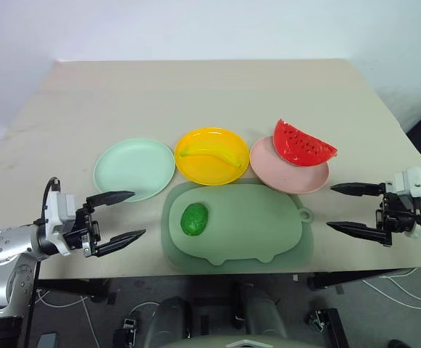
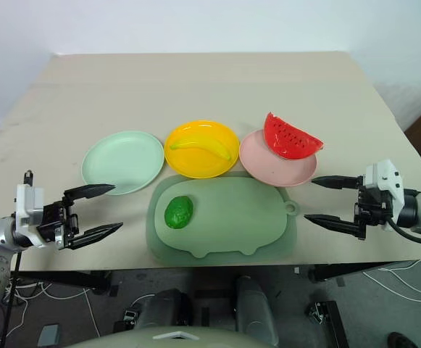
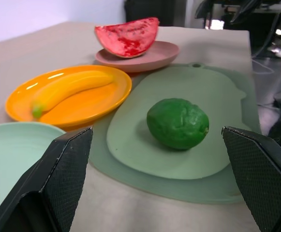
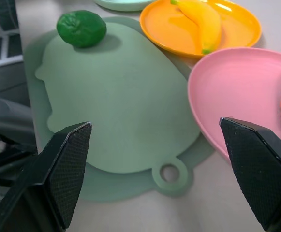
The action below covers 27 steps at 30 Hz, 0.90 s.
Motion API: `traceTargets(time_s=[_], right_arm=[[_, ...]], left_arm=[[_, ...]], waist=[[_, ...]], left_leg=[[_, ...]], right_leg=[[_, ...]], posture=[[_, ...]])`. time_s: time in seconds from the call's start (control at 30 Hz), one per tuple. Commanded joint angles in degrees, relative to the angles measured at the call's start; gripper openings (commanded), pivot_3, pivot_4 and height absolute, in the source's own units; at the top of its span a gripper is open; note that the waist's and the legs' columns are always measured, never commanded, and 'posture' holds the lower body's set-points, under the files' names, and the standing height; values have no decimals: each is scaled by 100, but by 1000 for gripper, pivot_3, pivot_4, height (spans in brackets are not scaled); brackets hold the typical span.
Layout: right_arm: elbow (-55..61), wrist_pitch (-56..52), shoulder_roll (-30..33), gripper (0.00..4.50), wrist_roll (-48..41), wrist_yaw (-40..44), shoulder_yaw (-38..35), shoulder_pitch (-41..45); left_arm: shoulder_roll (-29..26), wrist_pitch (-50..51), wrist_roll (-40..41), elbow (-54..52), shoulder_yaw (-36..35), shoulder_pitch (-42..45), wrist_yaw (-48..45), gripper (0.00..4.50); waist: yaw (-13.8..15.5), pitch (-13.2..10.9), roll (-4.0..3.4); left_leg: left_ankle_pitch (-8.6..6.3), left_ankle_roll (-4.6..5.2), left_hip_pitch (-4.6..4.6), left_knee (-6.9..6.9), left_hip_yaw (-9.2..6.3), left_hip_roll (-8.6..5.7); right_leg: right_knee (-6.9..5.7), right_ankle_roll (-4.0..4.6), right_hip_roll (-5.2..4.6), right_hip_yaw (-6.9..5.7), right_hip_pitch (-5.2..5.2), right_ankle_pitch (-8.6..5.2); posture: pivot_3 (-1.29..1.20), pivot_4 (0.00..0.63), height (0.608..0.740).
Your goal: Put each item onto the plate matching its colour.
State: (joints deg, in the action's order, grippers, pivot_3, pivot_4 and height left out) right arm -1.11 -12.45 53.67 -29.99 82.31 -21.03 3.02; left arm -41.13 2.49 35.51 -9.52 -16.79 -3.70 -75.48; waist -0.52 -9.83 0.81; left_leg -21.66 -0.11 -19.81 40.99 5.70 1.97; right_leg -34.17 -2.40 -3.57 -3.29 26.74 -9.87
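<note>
We see a beige table (image 1: 196, 94) carrying three plates in a row, with a sage-green pig-shaped mat (image 1: 253, 225) lying just in front of them; its edge slips under the rims of the yellow-orange plate (image 1: 211, 156) and the pink plate (image 1: 290, 168); nothing stands between our grippers and the toys. The banana (image 1: 209, 154) lies in the yellow-orange plate; the watermelon slice (image 1: 302, 143) rests on the far rim of the pink plate, tilted and overhanging it; the mint green plate (image 1: 134, 169) holds nothing. The bumpy green fruit (image 1: 193, 219) sits on the left part of the mat, near the mint green plate but apart from it. Our left gripper (image 1: 117, 216) hovers at the near left table edge, fingers spread wide and empty, pointing toward the fruit, which lies to its right; our right gripper (image 1: 355, 209) hovers at the near right edge, likewise spread and empty, just beyond the mat's ringed tab, well apart from the fruit.
</note>
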Motion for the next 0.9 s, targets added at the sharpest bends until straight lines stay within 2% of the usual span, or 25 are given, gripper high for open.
traceTargets(time_s=[0.03, 0.3, 0.67, 0.9], right_arm=[[133, 42, 45, 4468, -63, -91, -104, -3], [271, -16, 34, 4468, -126, -152, -106, -210], [538, -103, -49, 4468, -217, -359, -130, -423], [612, -159, -37, 4468, -286, -465, -179, -505]], left_arm=[[-36, 163, 3, -462, 217, 162, 161, 4500], [-112, 1003, -149, -1255, 697, 224, 1000, 4500], [418, 1972, -765, -2325, 1807, 310, 2657, 4500], [788, 1842, -1608, -2262, 2422, 158, 3372, 4500]], waist=[[1, 0, 1], [6, -1, 2], [18, -1, 2], [17, -1, 2]], left_leg=[[-1, 2, 6, 0, -1, 0], [-4, 6, 34, -6, -11, 0], [-4, 7, 38, -5, -18, -4], [-5, 9, 41, -5, -20, -6]], right_leg=[[1, 5, 0, 1, -6, -3], [2, 4, 1, 6, -30, -6], [4, 2, 0, 11, -37, -5], [4, 4, 2, 14, -40, -7]], posture=[[0, 150, 736], [0, 150, 736], [0, 150, 736], [0, 150, 736]])
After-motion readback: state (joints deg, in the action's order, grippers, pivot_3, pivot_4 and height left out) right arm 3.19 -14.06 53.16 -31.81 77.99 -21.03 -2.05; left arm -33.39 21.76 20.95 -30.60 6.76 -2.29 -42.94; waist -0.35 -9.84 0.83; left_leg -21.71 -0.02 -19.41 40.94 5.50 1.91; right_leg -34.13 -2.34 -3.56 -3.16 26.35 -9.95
